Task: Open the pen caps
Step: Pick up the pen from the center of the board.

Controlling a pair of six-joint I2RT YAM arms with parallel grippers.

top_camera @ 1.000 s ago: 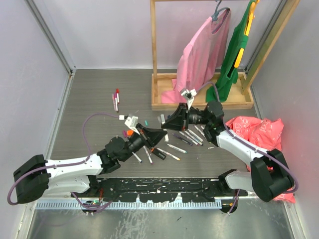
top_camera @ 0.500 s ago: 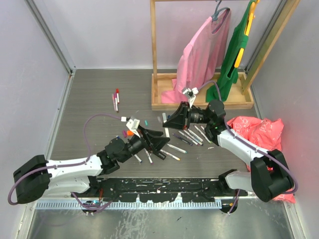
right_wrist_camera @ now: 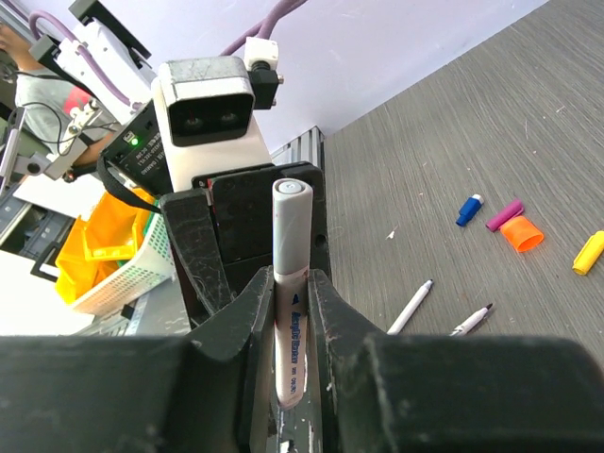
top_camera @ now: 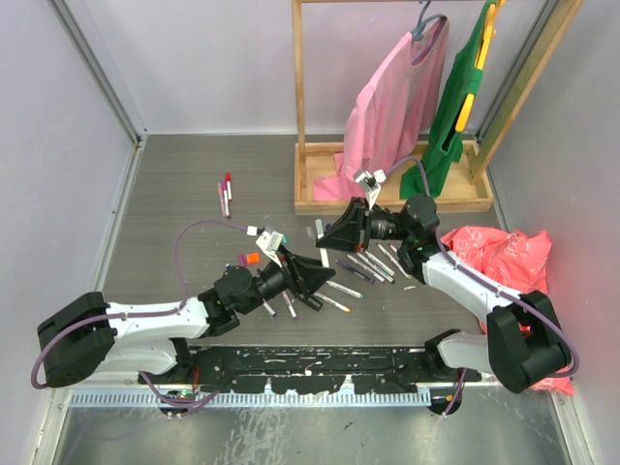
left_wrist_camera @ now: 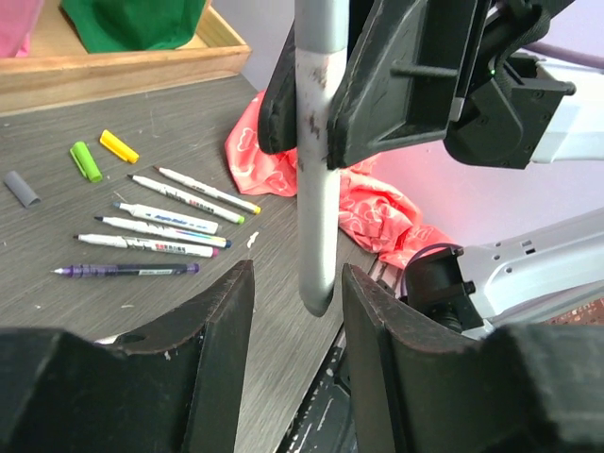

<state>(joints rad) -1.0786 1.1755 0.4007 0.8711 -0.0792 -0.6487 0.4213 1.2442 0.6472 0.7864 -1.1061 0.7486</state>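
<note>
My right gripper [right_wrist_camera: 291, 280] [top_camera: 331, 239] is shut on a white-barrelled pen [right_wrist_camera: 291, 226] with blue lettering. Its grey cap end [left_wrist_camera: 318, 274] points up, away from my left gripper [left_wrist_camera: 298, 283] [top_camera: 315, 274]. The left gripper is open, with one jaw on each side of the pen's lower barrel end and a gap on both sides. Loose pen caps lie on the table: green [left_wrist_camera: 85, 160], yellow [left_wrist_camera: 119, 146], grey [left_wrist_camera: 21, 189], blue [right_wrist_camera: 468, 209], magenta [right_wrist_camera: 504, 214] and orange [right_wrist_camera: 521, 233]. Several uncapped pens [left_wrist_camera: 170, 222] [top_camera: 351, 275] lie below the grippers.
A wooden clothes rack [top_camera: 387, 199] with a pink [top_camera: 392, 107] and a green garment [top_camera: 465, 87] stands at the back right. A red bag [top_camera: 499, 257] lies at the right edge. A few pens [top_camera: 226, 194] lie at the back left.
My left gripper went from shut to open and shifted right, so that it now straddles the lower barrel end of the pen. The right gripper keeps its hold and has barely moved.
</note>
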